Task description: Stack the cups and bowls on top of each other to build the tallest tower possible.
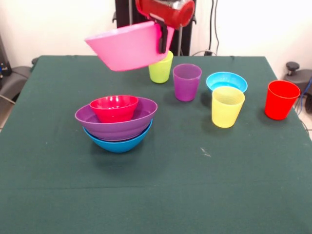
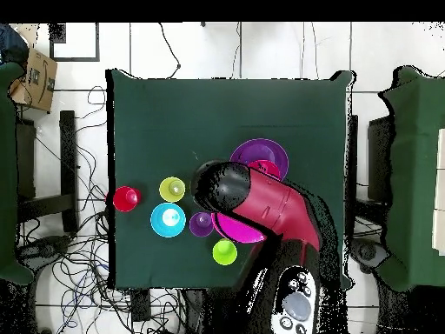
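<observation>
Gripper pinching pink bowl by its rim — bowl tilted, held aloft.
Tower — blue base, purple bowl, red bowl — sits below, toward the table's near side.

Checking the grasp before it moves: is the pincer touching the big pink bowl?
Touching. In the front view the pincer clamps the rim of the pink bowl, which hangs tilted in the air above the table.

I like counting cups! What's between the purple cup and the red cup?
In the front view, the yellow cup and light blue bowl sit between the purple cup and red cup.
</observation>
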